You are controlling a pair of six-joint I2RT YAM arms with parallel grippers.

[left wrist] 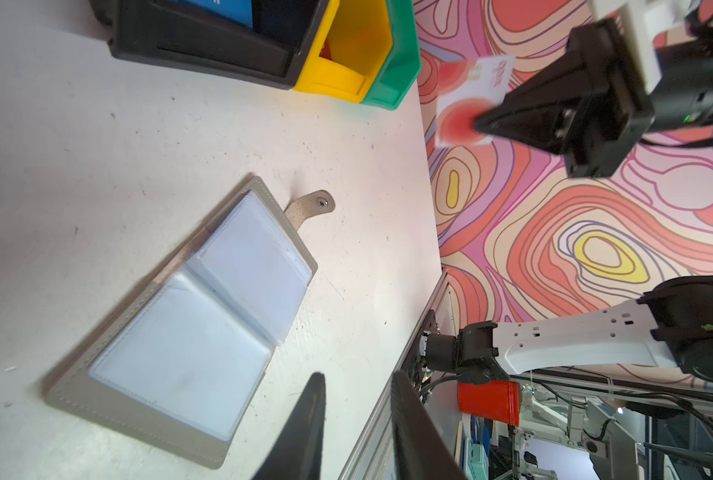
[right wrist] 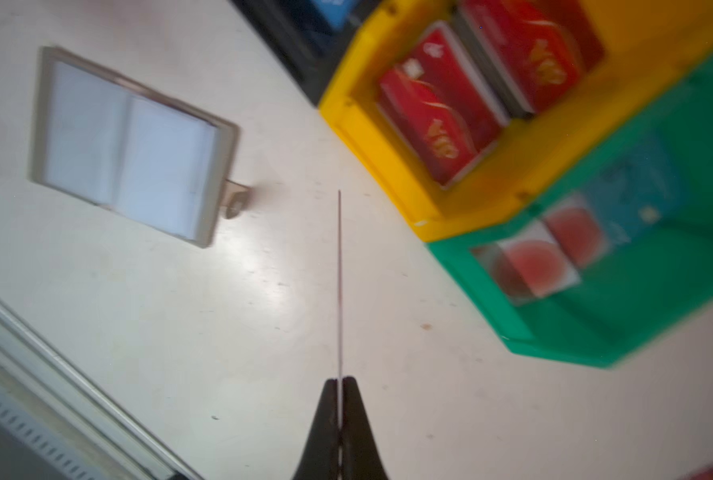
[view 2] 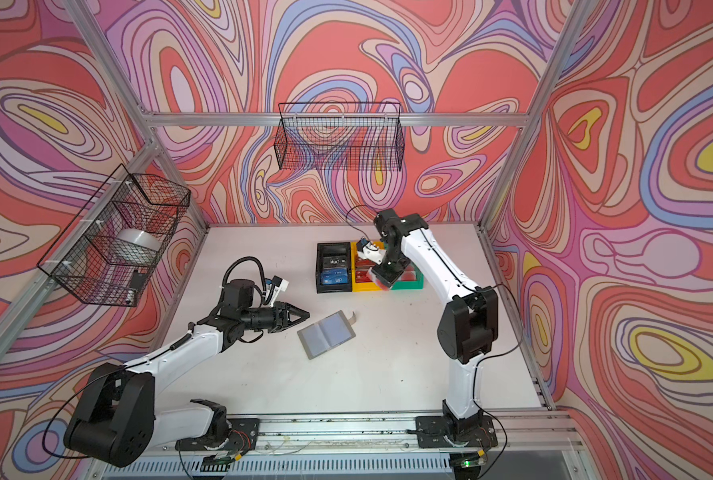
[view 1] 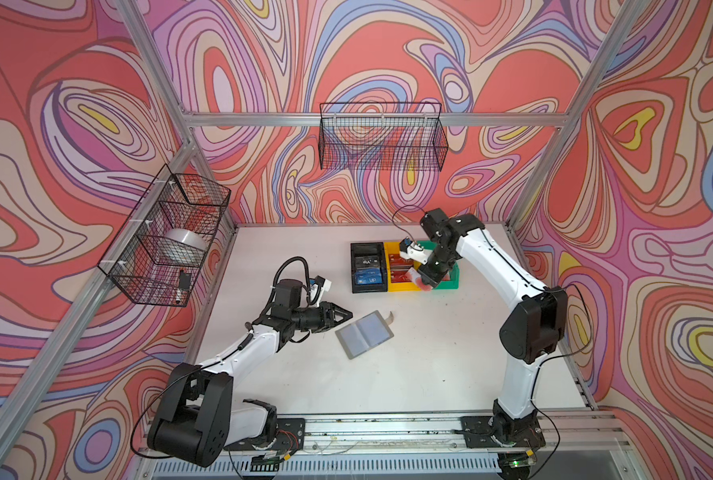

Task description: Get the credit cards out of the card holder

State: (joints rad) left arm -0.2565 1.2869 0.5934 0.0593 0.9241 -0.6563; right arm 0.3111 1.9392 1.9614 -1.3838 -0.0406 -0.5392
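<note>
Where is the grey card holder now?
The card holder lies open on the table, in both top views just right of the left gripper, below the black bin.

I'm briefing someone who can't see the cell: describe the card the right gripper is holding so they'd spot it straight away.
On the white table, look towards the back for the green bin beside the yellow bin. At their near edge the right gripper pinches a pale card with a red disc. Unlike the similar cards lying in that bin, it is held in the air.
</note>
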